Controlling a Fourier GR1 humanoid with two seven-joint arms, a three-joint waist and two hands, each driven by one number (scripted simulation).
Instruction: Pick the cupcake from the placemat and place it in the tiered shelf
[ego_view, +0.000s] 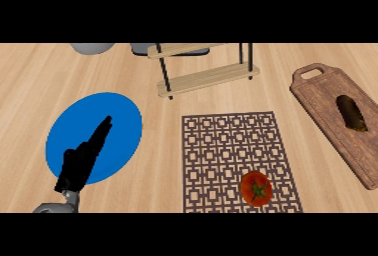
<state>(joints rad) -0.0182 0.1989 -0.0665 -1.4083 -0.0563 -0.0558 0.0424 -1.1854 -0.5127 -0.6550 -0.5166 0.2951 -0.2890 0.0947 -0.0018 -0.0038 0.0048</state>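
You're looking at a pale wooden desk (29, 75) with fine streaked grain and a matt finish. The tiered shelf (207, 77) has light wooden boards, smooth and matt, on thin black metal rods. The brown lattice-patterned placemat (236, 145) looks flat and dull, like woven cloth. The round red tomato-like thing (255, 188) on it has a smooth, slightly glossy skin. The oval blue plate (118, 120) is plain, smooth and matt. The dark brown wooden cutting board (325, 100) shows coarser grain. Your matt black left hand (83, 160) looks like plastic.
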